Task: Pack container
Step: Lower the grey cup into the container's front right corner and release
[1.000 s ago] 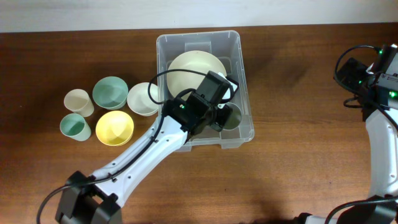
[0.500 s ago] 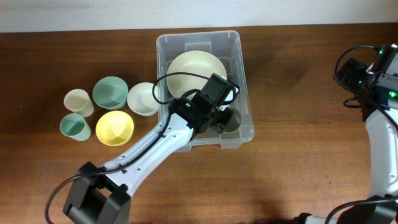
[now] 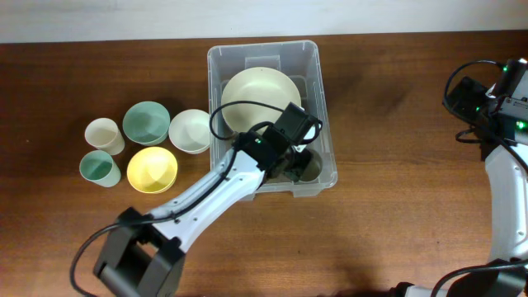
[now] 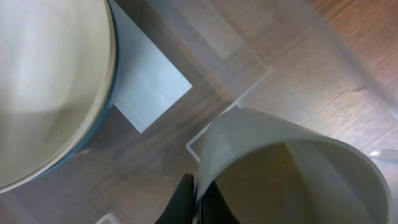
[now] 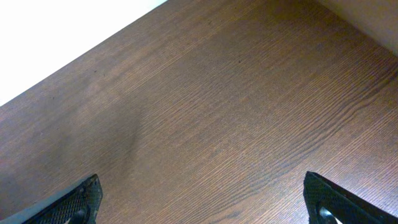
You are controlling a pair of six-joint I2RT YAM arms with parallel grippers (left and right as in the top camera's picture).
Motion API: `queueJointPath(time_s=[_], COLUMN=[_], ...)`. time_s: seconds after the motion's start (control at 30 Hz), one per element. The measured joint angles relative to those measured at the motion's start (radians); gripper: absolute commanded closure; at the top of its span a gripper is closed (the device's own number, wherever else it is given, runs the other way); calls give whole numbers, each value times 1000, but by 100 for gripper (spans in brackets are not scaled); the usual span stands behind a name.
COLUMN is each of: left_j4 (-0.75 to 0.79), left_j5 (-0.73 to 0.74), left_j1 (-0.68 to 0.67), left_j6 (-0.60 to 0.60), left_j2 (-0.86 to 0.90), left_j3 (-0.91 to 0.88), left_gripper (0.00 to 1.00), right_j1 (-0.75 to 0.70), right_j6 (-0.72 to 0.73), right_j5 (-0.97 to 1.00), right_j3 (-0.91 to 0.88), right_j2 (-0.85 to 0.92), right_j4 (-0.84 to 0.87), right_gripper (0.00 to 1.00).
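Observation:
The clear plastic container (image 3: pixel 323 99) stands at the table's middle, with a large cream bowl (image 3: pixel 257 95) in its far half; the bowl also shows at the left of the left wrist view (image 4: pixel 43 87). My left gripper (image 4: pixel 200 200) reaches into the container's near right corner and is shut on the rim of a pale cup (image 4: pixel 292 168), which sits low over the container floor beside a white label (image 4: pixel 146 81). In the overhead view the cup (image 3: pixel 307 167) peeps out beside the left gripper (image 3: pixel 290 162). My right gripper (image 5: pixel 202 202) is open and empty above bare table at the far right.
Left of the container stand a white bowl (image 3: pixel 190 130), a green bowl (image 3: pixel 146 122), a yellow bowl (image 3: pixel 152 169), a cream cup (image 3: pixel 104 134) and a green cup (image 3: pixel 98 168). The right arm (image 3: pixel 499 107) stays by the table's right edge.
My left gripper has moved a little right and toward the container's near right corner with the cup, lowering it. The right arm has not moved.

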Motion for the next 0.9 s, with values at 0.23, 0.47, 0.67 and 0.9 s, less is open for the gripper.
queueJointPath(time_s=[0.23, 0.47, 0.67, 0.9], left_j4=[4, 4, -31, -134], left_j5=[0, 2, 2, -93], left_j1=[0, 0, 0, 4], left_j6=[5, 6, 7, 7], left_j2=[19, 19, 19, 19], left_j3=[0, 0, 45, 188], left_gripper=[81, 73, 65, 58], right_j1=[0, 0, 0, 0], right_j6=[0, 1, 0, 0], right_j5=[0, 0, 0, 0], right_j3=[0, 0, 0, 0], right_j2=[0, 0, 0, 0], right_j4=[0, 0, 0, 0], right_gripper=[1, 1, 1, 1])
